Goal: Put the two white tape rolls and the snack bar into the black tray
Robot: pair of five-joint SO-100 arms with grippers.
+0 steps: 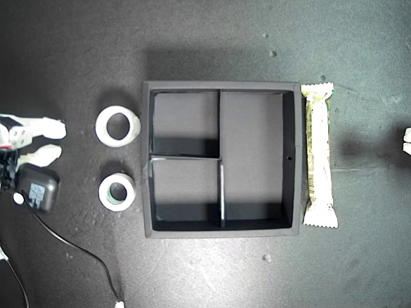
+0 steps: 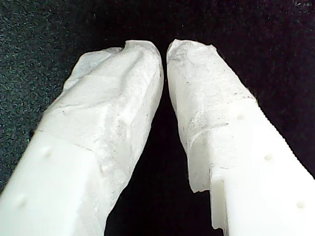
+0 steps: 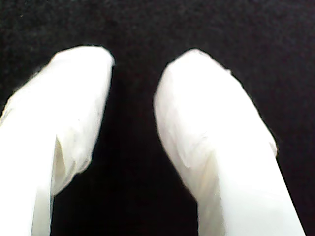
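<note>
While both tape rolls (image 1: pixel 117 126) lie by the empty black tray (image 1: pixel 221 88) and the snack bar (image 1: pixel 319 154) opposite, all probably light, rings stiff, wrapper slippery, grip mid-length; my first gripper (image 2: pixel 164 49) looks nearly closed, my second gripper (image 3: pixel 134 66) slightly parted, both empty.

The exterior view looks straight down from overhead, the black tray (image 1: pixel 221 158) mid-frame and an arm's white gripper (image 1: pixel 43 141) at the left edge. Each wrist view rides close behind its own fingers (image 2: pixel 118 123) (image 3: pixel 211 142) — facing the dark tabletop (image 1: pixel 205 38), the only surface all three share.
</note>
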